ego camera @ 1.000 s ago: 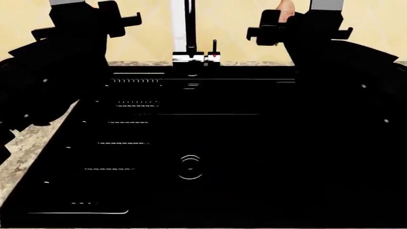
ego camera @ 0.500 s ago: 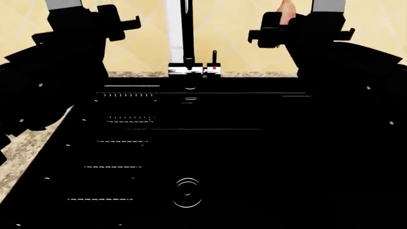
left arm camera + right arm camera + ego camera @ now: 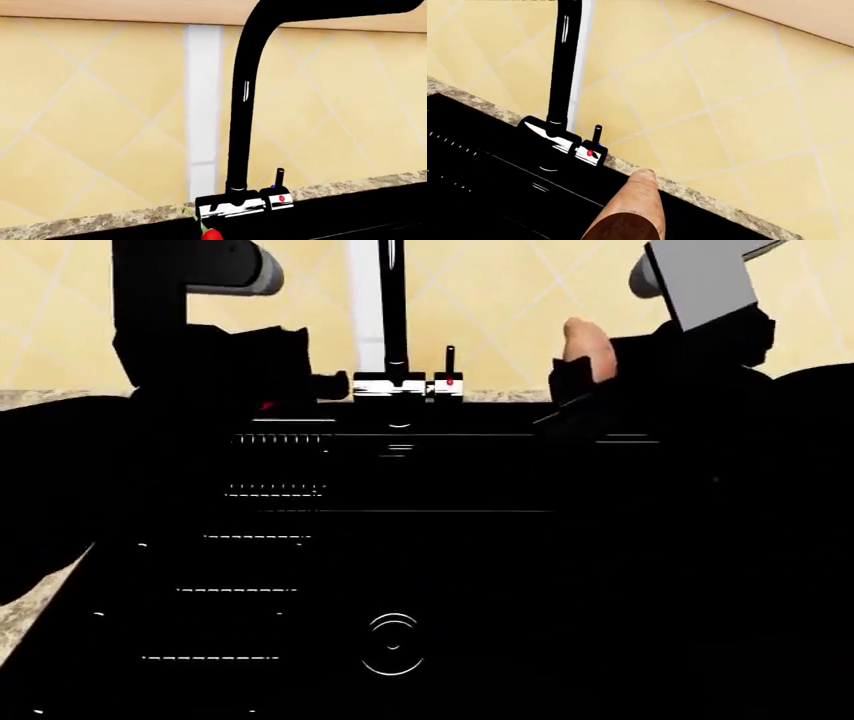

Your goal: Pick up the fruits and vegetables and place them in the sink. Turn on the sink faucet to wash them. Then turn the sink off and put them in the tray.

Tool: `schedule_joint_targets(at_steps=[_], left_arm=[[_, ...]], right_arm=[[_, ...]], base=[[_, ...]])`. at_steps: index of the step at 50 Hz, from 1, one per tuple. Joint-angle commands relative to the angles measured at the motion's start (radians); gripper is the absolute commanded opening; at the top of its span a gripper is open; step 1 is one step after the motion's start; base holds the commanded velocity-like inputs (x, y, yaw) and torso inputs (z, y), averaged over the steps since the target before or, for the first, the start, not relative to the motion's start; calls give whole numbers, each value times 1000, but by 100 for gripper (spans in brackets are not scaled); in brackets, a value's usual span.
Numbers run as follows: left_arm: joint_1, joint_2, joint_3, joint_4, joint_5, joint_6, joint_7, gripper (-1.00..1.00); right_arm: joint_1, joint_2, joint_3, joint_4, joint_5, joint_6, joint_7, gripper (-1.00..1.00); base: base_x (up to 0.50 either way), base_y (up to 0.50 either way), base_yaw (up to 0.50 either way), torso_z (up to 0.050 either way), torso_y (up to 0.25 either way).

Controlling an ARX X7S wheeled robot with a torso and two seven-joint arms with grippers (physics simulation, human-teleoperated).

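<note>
The black sink (image 3: 534, 570) fills the head view, with its drain ring (image 3: 394, 645) near the front. The faucet (image 3: 394, 310) stands at the back rim, with its lever (image 3: 450, 360) beside it. My left gripper (image 3: 276, 400) is over the sink's back left, shut on the red chili pepper (image 3: 267, 407). The pepper's tip (image 3: 211, 234) and green stem show in the left wrist view, with the faucet (image 3: 241, 125) behind them. My right gripper (image 3: 583, 385) is over the back right, shut on the sweet potato (image 3: 589, 345). The potato (image 3: 630, 210) points toward the back wall, to the right of the lever (image 3: 597, 135). The tray is out of view.
A speckled stone countertop (image 3: 34, 615) borders the sink on the left and along the back (image 3: 694, 192). A yellow tiled wall (image 3: 507, 300) rises right behind the faucet. The ridged drainboard lines (image 3: 267, 490) run down the sink's left side.
Both arms have come down from beside the faucet top to just above the sink's back rim, still holding the chili and the sweet potato. The head view shifted slightly earlier on.
</note>
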Motion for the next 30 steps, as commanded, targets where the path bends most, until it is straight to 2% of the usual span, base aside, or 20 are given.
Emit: schedule_joint_targets(at_steps=[1,16,30], left_arm=[[-8,-37,20,152,-17,-61,-4,-100],[1,-42,15,193,-3,-53,-9,-100],[-6,-52,-1,213,-1,-47,-22,-100]], right_arm=[[83,93,6,-232,37,131,-74,-100],[51,61,36,-344,13,76,-132,-100],[-75,-101,-23,-252,-51,49,-128,-100]], base=[[0,0,0,0,0],[0,0,0,0,0],[0,0,0,0,0]])
